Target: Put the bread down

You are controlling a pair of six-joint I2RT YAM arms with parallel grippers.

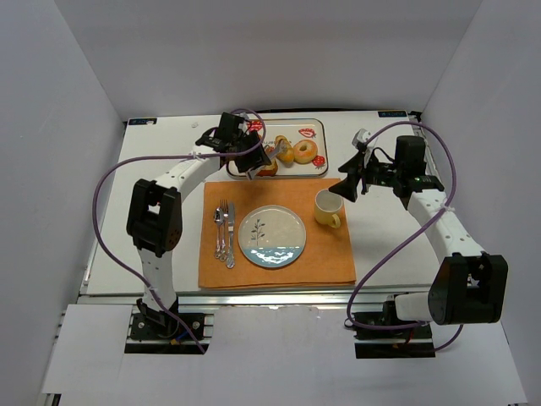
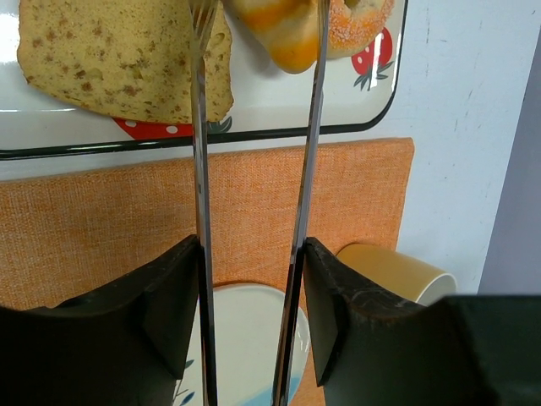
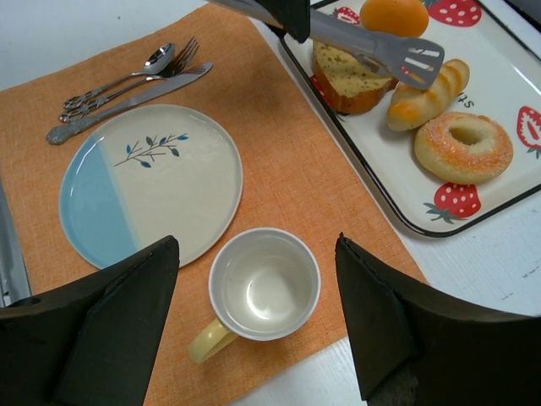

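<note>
The bread (image 3: 427, 91), a small golden roll with darker stripes, lies on the strawberry-print tray (image 3: 499, 85), also seen in the overhead view as the bread (image 1: 285, 153). My left gripper (image 2: 252, 254) is half open around a pair of metal tongs (image 2: 308, 169), whose two arms stand spread apart. The tongs' slotted tip (image 3: 414, 59) hovers over the roll's near end, between the roll (image 2: 283, 34) and the bread slice (image 2: 110, 51). My right gripper (image 3: 255, 245) is open above the yellow cup (image 3: 264, 283), holding nothing.
A sugared donut (image 3: 463, 145) and an orange ball (image 3: 393, 15) share the tray. On the orange placemat (image 1: 279, 262) sit a blue-and-cream plate (image 1: 271, 237), cutlery (image 1: 224, 233) to its left and the cup (image 1: 327, 208) to its right. White walls enclose the table.
</note>
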